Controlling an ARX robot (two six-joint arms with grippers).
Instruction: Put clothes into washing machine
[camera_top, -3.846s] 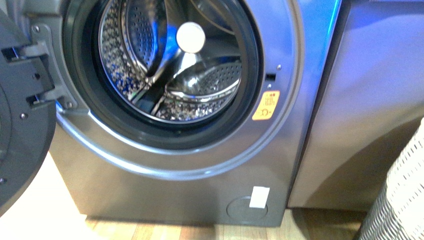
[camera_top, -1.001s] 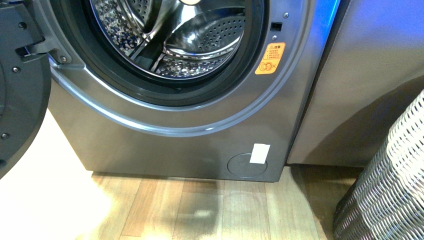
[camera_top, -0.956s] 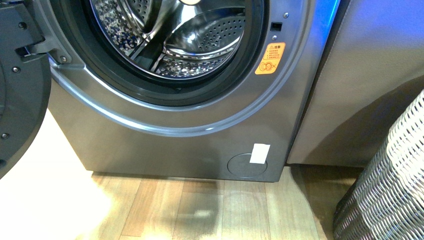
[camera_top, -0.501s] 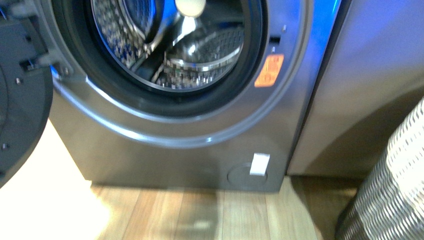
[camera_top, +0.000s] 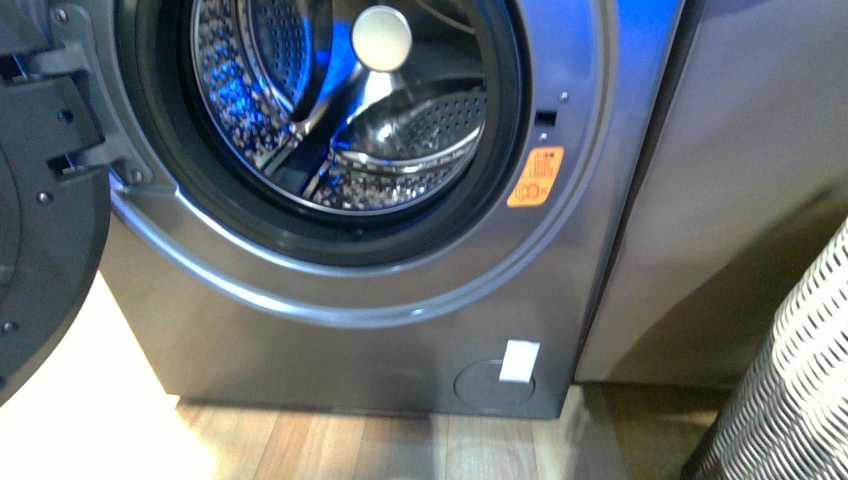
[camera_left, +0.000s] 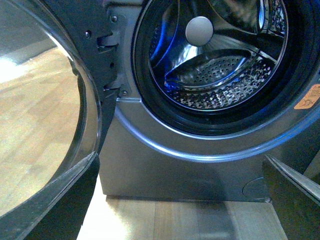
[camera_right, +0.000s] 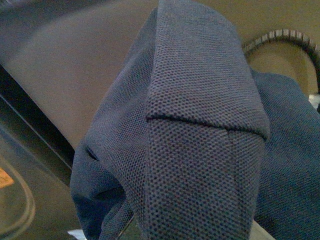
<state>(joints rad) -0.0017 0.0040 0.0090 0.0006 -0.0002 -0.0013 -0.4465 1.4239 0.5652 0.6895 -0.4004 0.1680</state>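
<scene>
While the washing machine (camera_top: 380, 330) stands with its door (camera_top: 40, 250) swung open to the left and its steel drum (camera_top: 400, 130) showing, the clothes (camera_right: 200, 140) hang bunched close before the right wrist camera, with the grey cabinet (camera_top: 730, 200) behind them. Cloth hides most of the right gripper, so its grip cannot be told. The left gripper (camera_left: 180, 160) has its fingers (camera_left: 295, 200) spread wide, holding nothing, near the machine's front.

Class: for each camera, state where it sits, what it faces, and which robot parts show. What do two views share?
Front: on the body, facing the washing machine; no arm shows.
Left wrist: faces the drum and open door; both fingers show.
Right wrist: clothes up close; only slivers of the fingers show.
Front and left wrist share the drum.
</scene>
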